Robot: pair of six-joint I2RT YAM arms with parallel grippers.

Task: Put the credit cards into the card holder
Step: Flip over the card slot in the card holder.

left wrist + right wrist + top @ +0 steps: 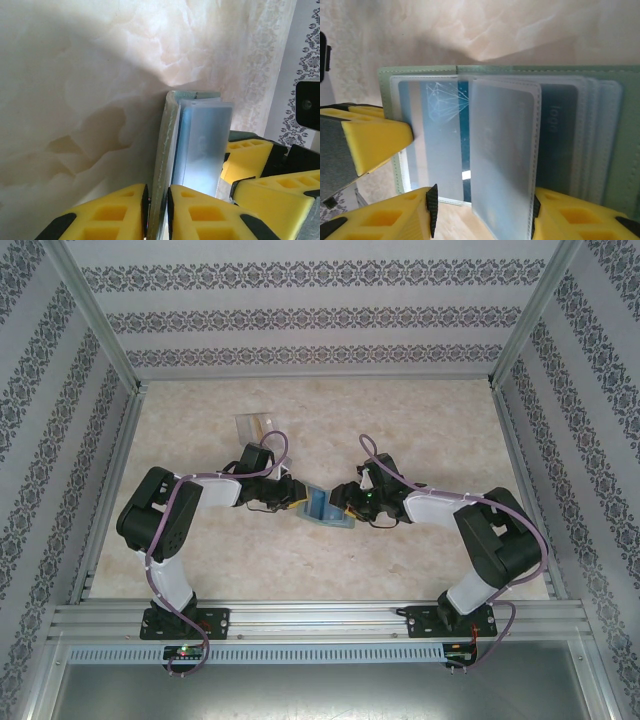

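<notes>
Grey-green soft bifold card holder point(626, 150) sits between both pincers. We find the left gripper point(157, 195) clamped on its edge. The right gripper point(482, 206) stands apart around a clear sleeve leaf point(505, 160); a bluish plastic card point(464, 135) lies pocketed just beside it.

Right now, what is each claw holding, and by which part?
Left claw pinches the card holder by its cover edge. Right claw straddles one clear sleeve of it; whether it grips cannot be told.
</notes>
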